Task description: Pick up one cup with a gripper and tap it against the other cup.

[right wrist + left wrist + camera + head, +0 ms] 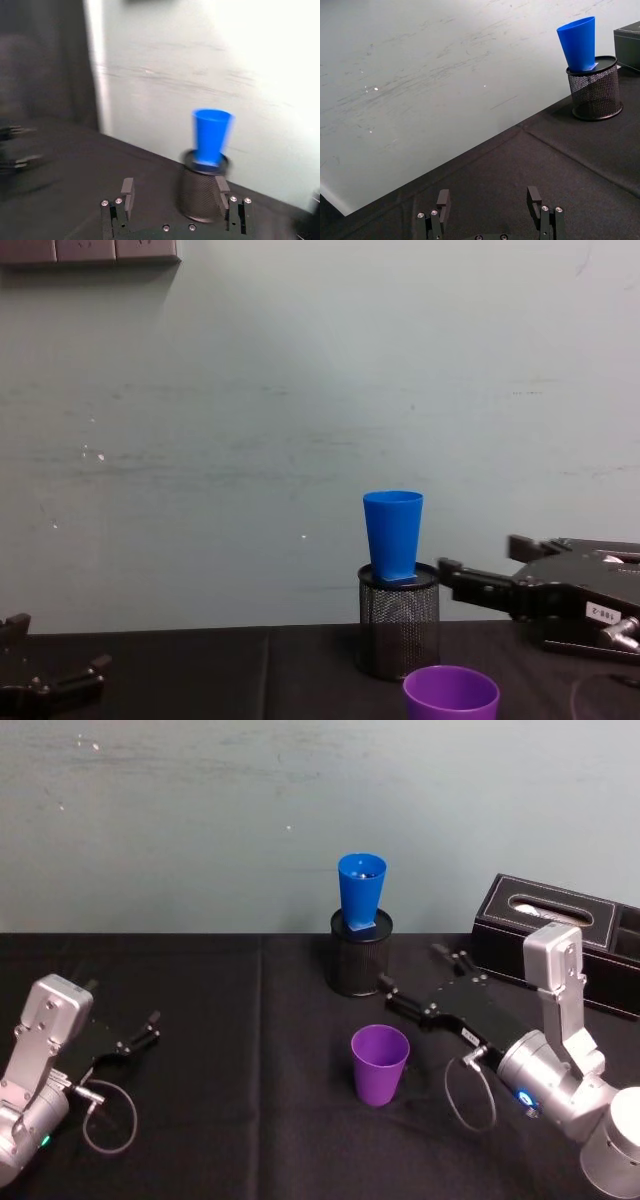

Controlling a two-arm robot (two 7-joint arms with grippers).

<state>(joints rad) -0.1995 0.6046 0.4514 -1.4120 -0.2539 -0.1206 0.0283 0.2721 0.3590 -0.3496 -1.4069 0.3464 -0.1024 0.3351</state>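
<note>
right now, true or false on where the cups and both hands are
1. The blue cup sits on the black mesh pen holder. True.
2. The right hand grips the purple cup. False: it is open, beside the pen holder, holding nothing.
3. The purple cup stands upright on the black cloth, nearer the robot than the pen holder. True.
4. The left hand holds the blue cup. False: it is open, far off on the robot's left.
5. The tissue box lies left of the cups. False: it is on the right.
</note>
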